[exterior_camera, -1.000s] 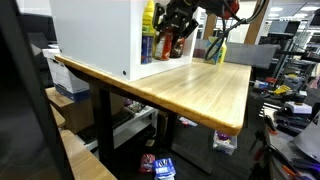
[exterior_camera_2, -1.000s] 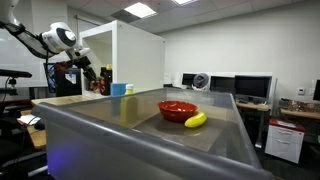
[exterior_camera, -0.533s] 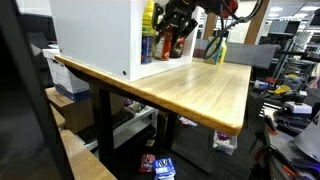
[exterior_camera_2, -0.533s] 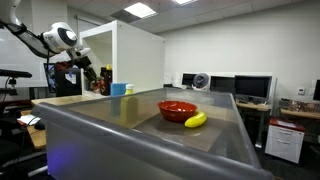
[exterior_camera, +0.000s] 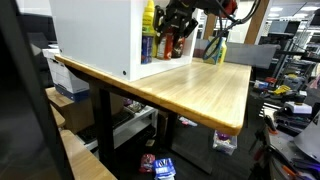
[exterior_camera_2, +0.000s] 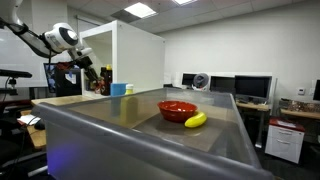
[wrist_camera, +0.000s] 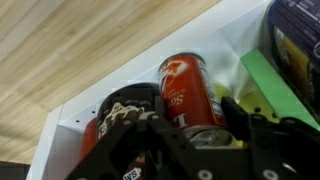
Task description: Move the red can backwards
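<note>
My end effector [wrist_camera: 193, 128] straddles the small red cylindrical can [wrist_camera: 188, 85] to carry it backwards. I cannot tell whether it grips.

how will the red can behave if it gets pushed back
The red can looks like rigid, smooth metal, so it would probably slide rather than dent, and might slip in the gripper. It seems upright and taller than it is wide, so it could tip if pushed. A dark bottle stands close beside it and could get nudged.

Dark hand [exterior_camera: 180, 20] at the open white box [exterior_camera: 95, 35] on the wooden table [exterior_camera: 200, 85], red can [exterior_camera: 172, 45] below, yellow bottle [exterior_camera: 148, 18] beside.
</note>
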You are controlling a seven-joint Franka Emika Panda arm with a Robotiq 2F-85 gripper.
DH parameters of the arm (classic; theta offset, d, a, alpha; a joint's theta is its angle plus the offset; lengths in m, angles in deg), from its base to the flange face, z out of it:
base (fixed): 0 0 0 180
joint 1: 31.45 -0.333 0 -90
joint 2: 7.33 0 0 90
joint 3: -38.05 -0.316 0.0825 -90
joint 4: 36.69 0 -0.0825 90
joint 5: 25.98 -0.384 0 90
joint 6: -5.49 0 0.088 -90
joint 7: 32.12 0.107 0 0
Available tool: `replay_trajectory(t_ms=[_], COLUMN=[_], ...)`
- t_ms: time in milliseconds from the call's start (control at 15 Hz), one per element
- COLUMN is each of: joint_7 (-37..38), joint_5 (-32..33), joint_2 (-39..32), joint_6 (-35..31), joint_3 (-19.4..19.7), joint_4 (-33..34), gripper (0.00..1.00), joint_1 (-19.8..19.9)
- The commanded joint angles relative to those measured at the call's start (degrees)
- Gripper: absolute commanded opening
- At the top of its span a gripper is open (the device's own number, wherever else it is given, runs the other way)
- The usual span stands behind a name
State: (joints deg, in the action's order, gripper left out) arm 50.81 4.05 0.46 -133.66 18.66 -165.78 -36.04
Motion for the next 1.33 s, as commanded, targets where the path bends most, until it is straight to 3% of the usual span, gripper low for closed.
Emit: replay_trajectory(t_ms=[0, 733, 800, 867, 1267], joint_7=[0.26, 3.08, 3.16, 3.37, 3.62], joint_5=[0.49, -0.61, -0.74, -0.69, -0.65], joint_2=[-1.00, -1.58, -1.51, -1.41, -1.21], joint_6=[1.13, 1.21, 1.10, 1.02, 1.13], joint_3=[1.32, 2.11, 2.21, 2.29, 2.61], joint_4=[1.14, 2.09, 2.01, 1.87, 1.67], gripper=[0.33, 0.33, 0.62, 0.84, 0.98], joint_1=[-1.35, -1.91, -1.96, -1.97, -2.08])
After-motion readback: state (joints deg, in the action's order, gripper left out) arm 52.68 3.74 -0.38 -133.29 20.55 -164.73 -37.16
